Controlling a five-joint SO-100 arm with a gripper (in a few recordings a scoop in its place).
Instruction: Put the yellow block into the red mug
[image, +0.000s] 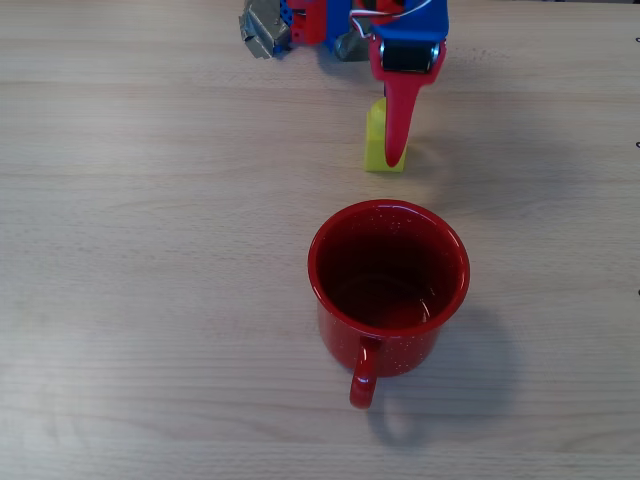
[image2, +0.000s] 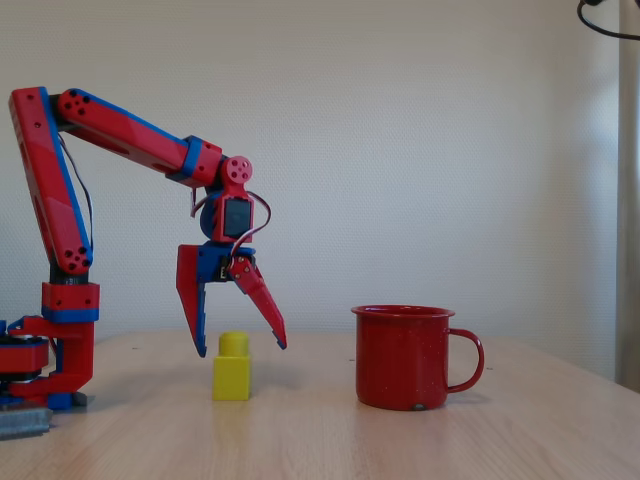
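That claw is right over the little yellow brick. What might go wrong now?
The open hand straddles the yellow block without gripping it; the small brick could slip or tip as the fingers close. The red mug stands close by, so a low carry might knock its rim.

Block (image2: 231, 368) stands left of mug (image2: 405, 357), under end effector (image2: 241, 350).

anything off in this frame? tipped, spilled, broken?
Nothing stands out. The yellow block stands upright on the table, stud up, with the open claw straddling it from above. The red mug is upright and apart from the block, and looks empty in the overhead view.
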